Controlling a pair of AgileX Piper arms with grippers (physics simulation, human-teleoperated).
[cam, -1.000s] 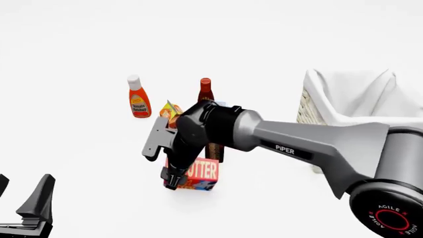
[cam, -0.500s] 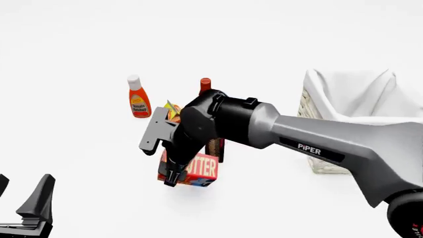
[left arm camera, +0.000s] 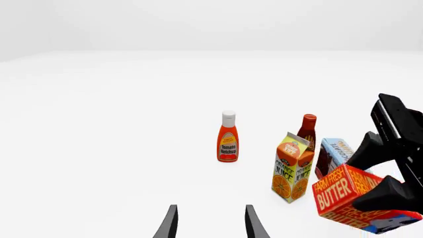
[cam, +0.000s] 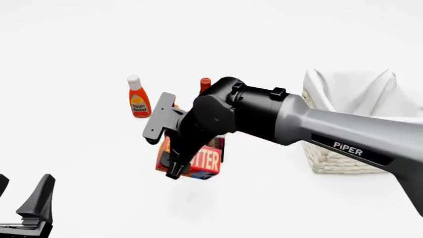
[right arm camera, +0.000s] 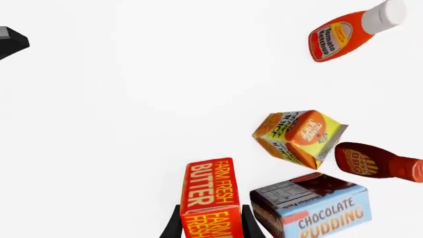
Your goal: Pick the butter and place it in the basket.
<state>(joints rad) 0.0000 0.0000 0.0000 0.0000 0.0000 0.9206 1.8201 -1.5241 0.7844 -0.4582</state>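
Gripping the butter (cam: 201,161), right gripper (cam: 176,171) has its fingers clamped on the box's sides, box tilted and off the table (cam: 79,163), shadow underneath; wide bare table to the left and in front; basket (cam: 343,106) sits well apart on the right, open-topped. Just behind the butter: chocolate pudding box (right arm camera: 310,208), orange juice carton (left arm camera: 292,166), BBQ bottle (left arm camera: 307,131); ketchup bottle (cam: 138,96) farther left. Left gripper (left arm camera: 210,223) low at near-left corner, fingers apart, holding nothing.

Front view: right arm (cam: 278,119) hides orange juice carton, pudding box, most of BBQ bottle (cam: 205,85); basket (cam: 343,124) cut off at 3 o'clock edge.
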